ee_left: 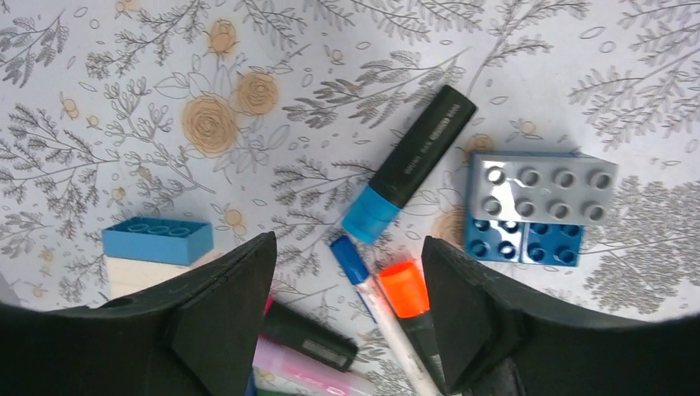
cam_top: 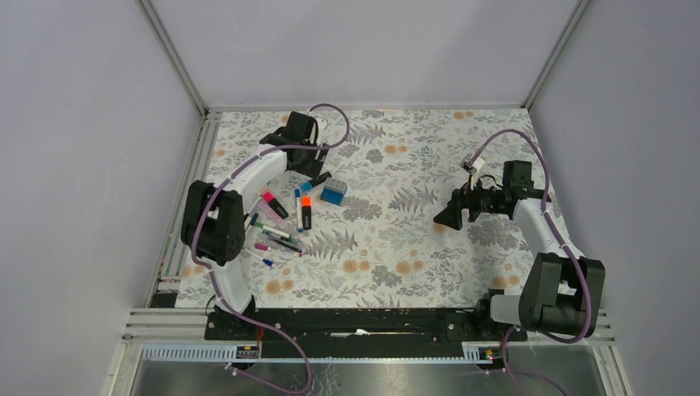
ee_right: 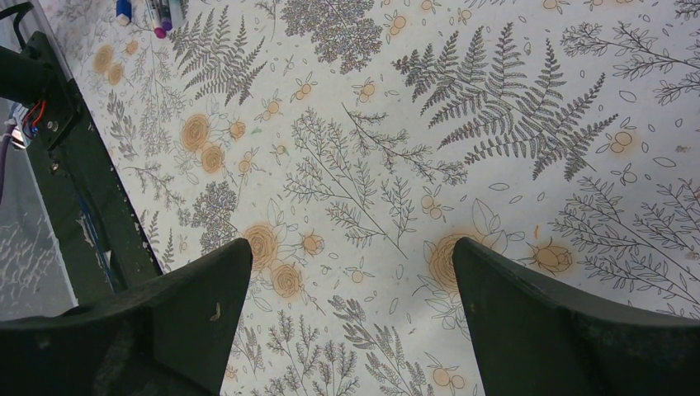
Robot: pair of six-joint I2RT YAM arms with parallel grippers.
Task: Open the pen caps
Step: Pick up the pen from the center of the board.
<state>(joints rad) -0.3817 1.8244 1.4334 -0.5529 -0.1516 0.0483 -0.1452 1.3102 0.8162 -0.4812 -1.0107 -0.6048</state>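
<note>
Hovering over the far end of the pen cluster, the left gripper (ee_left: 347, 241) is standing with its jaws partly apart and nothing between them (no finger appears to be touching a pen). Below the gap are lying the blue cap (ee_left: 350, 259) of a thin white pen (ee_left: 394, 337) and, just beside it toward the right-hand finger, the orange cap (ee_left: 404, 287) of a highlighter. Both barrels are running back under the wrist, roughly crosswise to the line along which the jaws close. Just beyond the fingertips a black highlighter (ee_left: 423, 142) is slanting away, its light-blue cap (ee_left: 369, 216) at the near end, with a blue-and-grey block (ee_left: 536, 177) near it. The right gripper (cam_top: 446, 217) is hanging well apart across the table, jaws wide and empty. The left arm is plainly the nearer one. Lowering onto either cap looks feasible, though pulling it off will probably be needing the other arm on the barrel.
</note>
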